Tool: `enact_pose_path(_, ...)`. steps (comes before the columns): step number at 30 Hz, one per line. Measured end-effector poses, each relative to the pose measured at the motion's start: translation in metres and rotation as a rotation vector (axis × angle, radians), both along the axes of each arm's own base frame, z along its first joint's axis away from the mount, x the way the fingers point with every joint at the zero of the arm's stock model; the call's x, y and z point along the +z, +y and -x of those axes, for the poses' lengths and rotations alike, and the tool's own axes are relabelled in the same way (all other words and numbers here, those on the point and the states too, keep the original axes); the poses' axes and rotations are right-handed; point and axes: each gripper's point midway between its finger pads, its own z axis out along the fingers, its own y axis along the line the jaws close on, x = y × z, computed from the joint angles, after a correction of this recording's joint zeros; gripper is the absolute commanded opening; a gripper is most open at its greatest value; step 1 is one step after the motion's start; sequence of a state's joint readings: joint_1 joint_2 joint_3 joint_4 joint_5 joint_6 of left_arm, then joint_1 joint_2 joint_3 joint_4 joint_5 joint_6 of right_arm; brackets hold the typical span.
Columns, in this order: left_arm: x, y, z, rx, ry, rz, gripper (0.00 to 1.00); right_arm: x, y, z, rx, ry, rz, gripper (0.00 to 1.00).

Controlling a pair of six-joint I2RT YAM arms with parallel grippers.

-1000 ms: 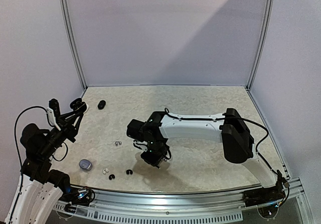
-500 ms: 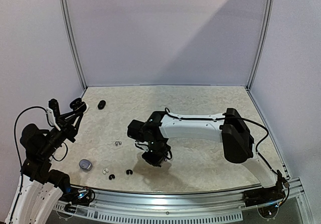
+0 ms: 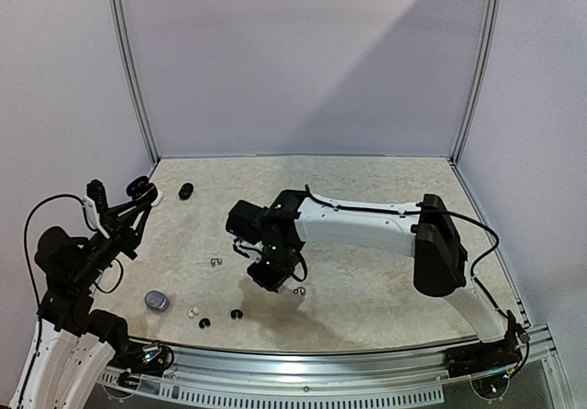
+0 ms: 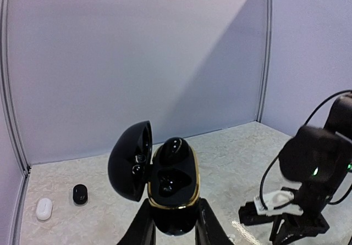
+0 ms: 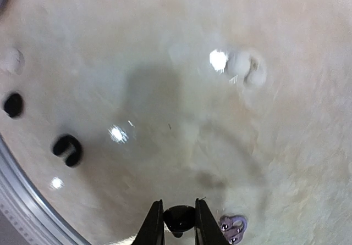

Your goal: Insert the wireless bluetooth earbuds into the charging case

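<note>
My left gripper is shut on an open black charging case with a gold rim and holds it raised at the table's left. A black earbud sits in its upper slot; the lower slot looks empty. My right gripper is shut on a small black earbud and hangs over the table's middle. A silvery hooked earbud lies just right of it. Two black buds, a white bud and a silvery bud lie front left.
A grey round case lies near the front left edge. A small black case and a white case lie by the back left wall. The metal rail runs along the front edge.
My right gripper has moved a little left and back with the black earbud, uncovering the silvery earbud on the table. The left arm has barely moved.
</note>
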State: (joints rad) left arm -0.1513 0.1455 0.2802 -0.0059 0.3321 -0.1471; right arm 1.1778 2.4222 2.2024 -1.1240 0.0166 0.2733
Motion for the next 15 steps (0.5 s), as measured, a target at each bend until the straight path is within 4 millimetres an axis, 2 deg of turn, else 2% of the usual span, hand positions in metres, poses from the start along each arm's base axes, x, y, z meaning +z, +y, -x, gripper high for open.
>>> enact_pose_path(3, 0.004, -0.002, 0.001, -0.008, -0.005, -0.024, 0.00, 0.052, 0.032, -0.014, 0.017, -0.085, -0.201, 0.00)
enact_pose_path(5, 0.010, -0.005, 0.002, -0.022, -0.016, -0.047, 0.00, 0.106, 0.056, -0.021, 0.037, -0.155, -0.385, 0.00)
enact_pose_path(7, 0.017, -0.008, 0.003, -0.035, -0.040, -0.079, 0.00, 0.175, 0.075, -0.024, 0.066, -0.249, -0.601, 0.00)
enact_pose_path(9, 0.023, -0.013, 0.005, -0.052, -0.072, -0.121, 0.00, 0.242, 0.084, -0.021, 0.097, -0.342, -0.790, 0.00)
enact_pose_path(10, 0.025, -0.015, 0.006, -0.061, -0.087, -0.143, 0.00, 0.285, 0.088, -0.018, 0.120, -0.404, -0.909, 0.00)
enact_pose_path(12, 0.029, -0.020, 0.006, -0.077, -0.113, -0.178, 0.00, 0.343, 0.093, -0.007, 0.160, -0.484, -1.084, 0.00)
enact_pose_path(14, 0.035, -0.028, 0.005, -0.100, -0.142, -0.214, 0.00, 0.390, 0.097, 0.009, 0.204, -0.548, -1.247, 0.00)
enact_pose_path(15, 0.037, -0.031, 0.004, -0.110, -0.151, -0.223, 0.00, 0.403, 0.098, 0.015, 0.222, -0.565, -1.298, 0.00)
